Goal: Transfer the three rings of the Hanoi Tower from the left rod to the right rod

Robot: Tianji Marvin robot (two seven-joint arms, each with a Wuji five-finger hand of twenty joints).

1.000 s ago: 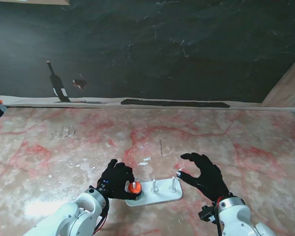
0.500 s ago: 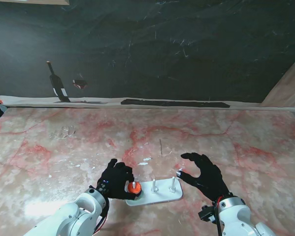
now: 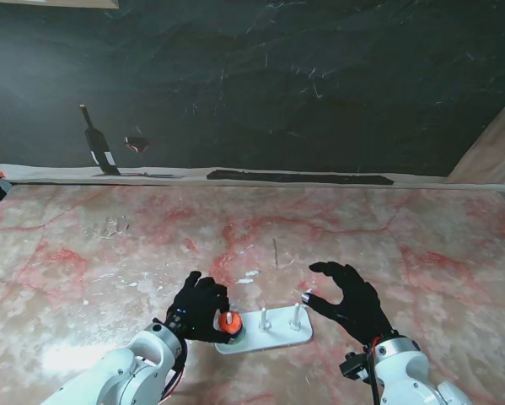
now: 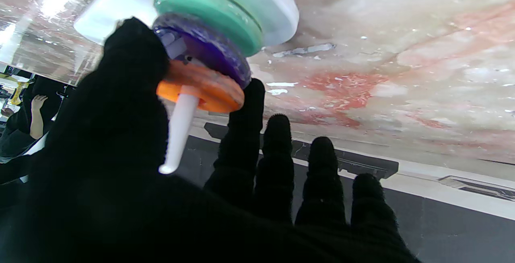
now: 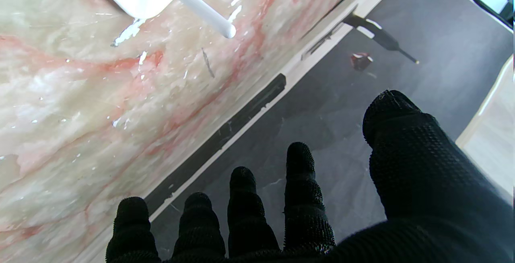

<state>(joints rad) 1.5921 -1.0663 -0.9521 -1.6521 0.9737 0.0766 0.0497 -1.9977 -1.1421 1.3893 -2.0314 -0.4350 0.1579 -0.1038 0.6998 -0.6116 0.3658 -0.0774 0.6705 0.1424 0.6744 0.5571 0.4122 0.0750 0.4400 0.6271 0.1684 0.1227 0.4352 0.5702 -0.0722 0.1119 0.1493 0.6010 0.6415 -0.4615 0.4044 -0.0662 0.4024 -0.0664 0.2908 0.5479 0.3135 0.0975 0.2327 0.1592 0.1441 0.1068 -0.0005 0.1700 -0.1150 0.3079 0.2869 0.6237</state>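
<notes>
- Pink-veined marble table (image 3: 387,236) before a dark wall.
- White base (image 3: 273,337), three rods; orange ring (image 4: 201,90) tops purple ring (image 4: 209,52) and green ring (image 4: 209,11) on the left rod (image 4: 177,134).
- Left hand (image 3: 198,307): fingers pinching the orange ring, first step; next, lift clear of the rod tip.
- Right hand (image 3: 351,301): fingers spread, empty, beside the right rod (image 3: 296,315).

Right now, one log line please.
left robot hand: pinching orange ring on left rod | right robot hand: open beside white base | moved: none
</notes>
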